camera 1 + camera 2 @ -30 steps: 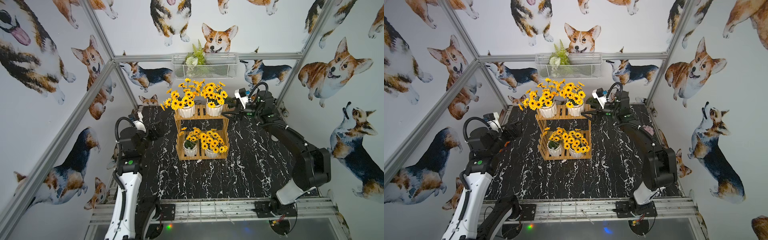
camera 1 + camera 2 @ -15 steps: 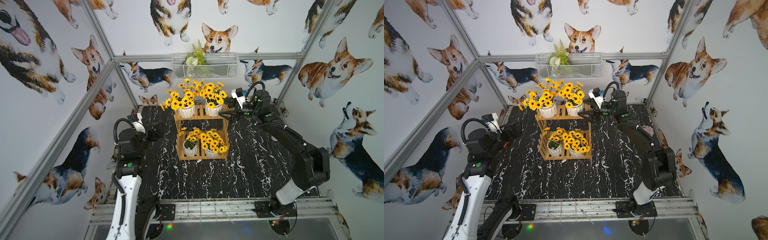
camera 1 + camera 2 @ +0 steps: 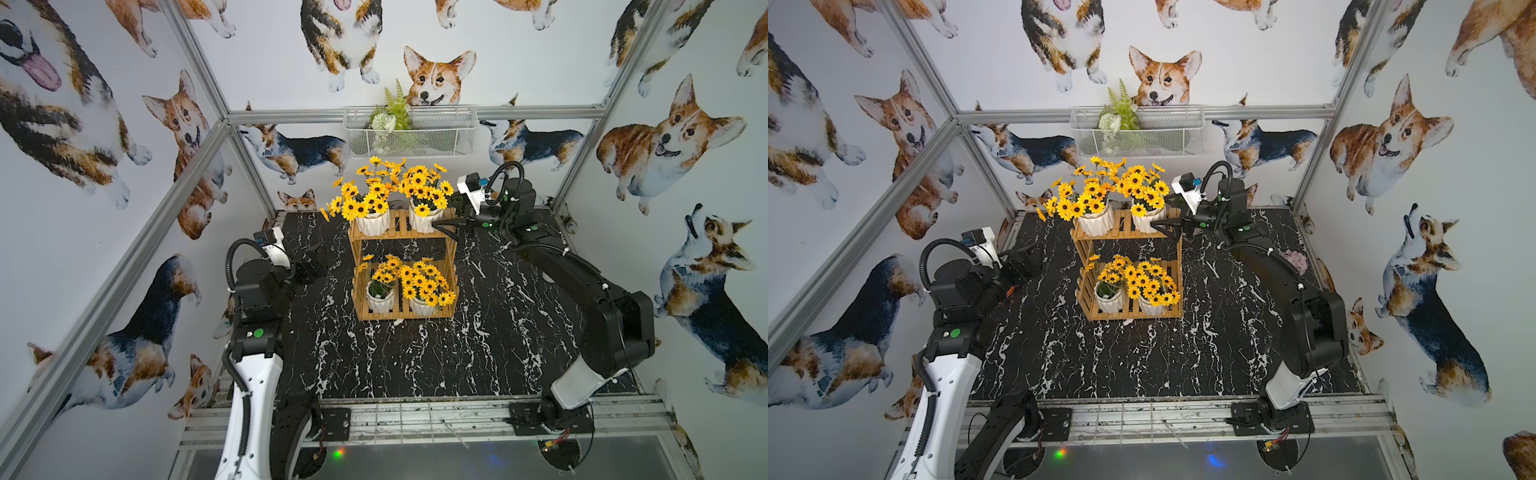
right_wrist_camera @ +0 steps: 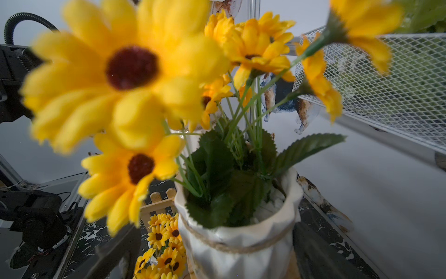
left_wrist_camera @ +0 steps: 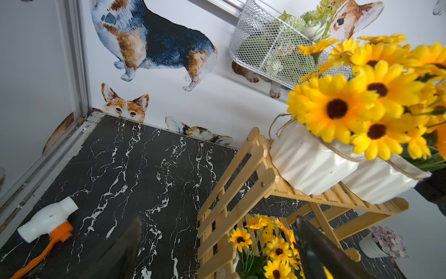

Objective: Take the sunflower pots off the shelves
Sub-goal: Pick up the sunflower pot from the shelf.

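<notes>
All four sunflower pots [image 3: 373, 222] stand on the shelves [image 3: 400, 227], two to a tier, mid-way across the black marbled worktop [image 3: 374, 361]. The right fingers [image 3: 448, 226] are spread wide at the upper tier, straddling the top right pot [image 4: 241, 246] without clamping it (contact is unclear). The left fingers [image 5: 313, 248], equally wide and holding nothing, hang near the shelves' left side, apart from them.

Mesh basket [image 3: 440, 137] holding green plant [image 3: 392, 110], pale-flowered pot [image 5: 386, 241], marble tabletop [image 3: 374, 357]
</notes>
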Robot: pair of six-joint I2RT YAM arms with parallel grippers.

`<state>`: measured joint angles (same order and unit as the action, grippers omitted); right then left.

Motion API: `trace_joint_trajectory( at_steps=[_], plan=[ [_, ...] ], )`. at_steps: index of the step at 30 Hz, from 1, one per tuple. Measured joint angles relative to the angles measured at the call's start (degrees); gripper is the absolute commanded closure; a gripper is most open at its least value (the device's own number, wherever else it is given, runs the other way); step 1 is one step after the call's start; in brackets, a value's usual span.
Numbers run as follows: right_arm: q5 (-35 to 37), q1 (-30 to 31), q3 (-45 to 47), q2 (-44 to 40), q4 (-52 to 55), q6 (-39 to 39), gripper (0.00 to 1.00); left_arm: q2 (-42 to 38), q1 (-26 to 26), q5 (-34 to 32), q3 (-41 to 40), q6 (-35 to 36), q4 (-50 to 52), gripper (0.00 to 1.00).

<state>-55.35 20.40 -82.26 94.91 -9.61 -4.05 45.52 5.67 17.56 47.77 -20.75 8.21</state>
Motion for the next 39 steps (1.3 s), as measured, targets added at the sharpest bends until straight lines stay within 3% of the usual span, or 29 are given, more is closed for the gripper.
trace_joint_trajectory(
  at_steps=[39],
  plan=[
    [5.7, 3.23, -2.12, 2.23, -1.31, 1.49, 0.0, -3.32, 0.02, -0.39, 0.07, -0.66, 1.64, 0.0]
  ],
)
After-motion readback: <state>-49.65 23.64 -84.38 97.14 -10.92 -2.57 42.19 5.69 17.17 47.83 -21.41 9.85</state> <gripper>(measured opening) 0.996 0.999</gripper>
